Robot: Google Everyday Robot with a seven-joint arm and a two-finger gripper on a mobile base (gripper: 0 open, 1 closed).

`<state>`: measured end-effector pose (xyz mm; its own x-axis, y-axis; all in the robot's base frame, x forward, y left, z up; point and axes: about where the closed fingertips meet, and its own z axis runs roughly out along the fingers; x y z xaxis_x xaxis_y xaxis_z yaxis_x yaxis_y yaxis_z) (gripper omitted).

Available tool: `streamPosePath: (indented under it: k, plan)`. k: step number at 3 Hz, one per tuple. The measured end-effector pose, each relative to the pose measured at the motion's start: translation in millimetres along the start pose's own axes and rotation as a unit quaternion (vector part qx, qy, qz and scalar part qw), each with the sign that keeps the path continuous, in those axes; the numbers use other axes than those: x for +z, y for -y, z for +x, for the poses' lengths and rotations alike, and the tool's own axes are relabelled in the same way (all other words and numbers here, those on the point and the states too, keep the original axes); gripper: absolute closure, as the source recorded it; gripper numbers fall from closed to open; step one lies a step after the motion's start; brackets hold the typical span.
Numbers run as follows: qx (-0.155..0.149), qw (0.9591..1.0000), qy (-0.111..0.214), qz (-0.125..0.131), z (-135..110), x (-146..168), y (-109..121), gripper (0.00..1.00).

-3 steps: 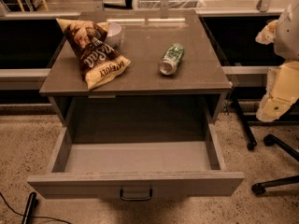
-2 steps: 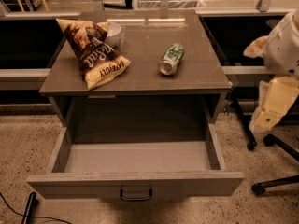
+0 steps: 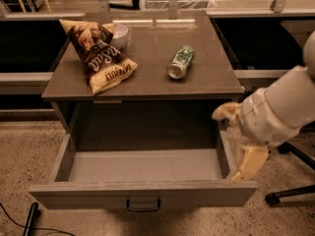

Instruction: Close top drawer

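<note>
The top drawer (image 3: 88,194) is pulled far out of the grey cabinet, and its inside is empty. Its flat grey front panel faces me at the bottom of the view, with a small dark bail handle (image 3: 143,204) at its centre. My gripper (image 3: 239,137) is at the drawer's right side, above its front right corner. Its two cream fingers are spread apart. One fingertip (image 3: 224,113) is near the cabinet's right edge. The other (image 3: 251,162) hangs just above the right end of the front panel. It holds nothing.
On the cabinet top (image 3: 216,77) lie a brown chip bag (image 3: 98,53), a white bowl (image 3: 119,34) and a green can (image 3: 180,62) on its side. An office chair base (image 3: 290,191) stands on the floor at right. A black object and a cable (image 3: 30,219) lie at lower left.
My arm has swung in from the far right, moving left and down to the drawer's right front corner. The drawer has not moved.
</note>
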<state>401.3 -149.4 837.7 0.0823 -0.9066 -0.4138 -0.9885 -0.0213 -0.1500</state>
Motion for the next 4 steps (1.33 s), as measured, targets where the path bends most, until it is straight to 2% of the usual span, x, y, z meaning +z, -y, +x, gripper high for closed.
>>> streamPosePath:
  k: [1, 2, 3, 4]
  plan:
    - [-0.047, 0.9984, 0.009, -0.03, 5.2, 48.8, -28.8, 0.42]
    - [-0.049, 0.9982, 0.007, -0.033, 5.3, 49.3, -31.5, 0.72]
    - [-0.049, 0.9982, 0.007, -0.033, 5.3, 49.3, -31.5, 0.95]
    - [-0.034, 0.9978, -0.034, -0.045, 13.4, 80.0, -46.1, 1.0]
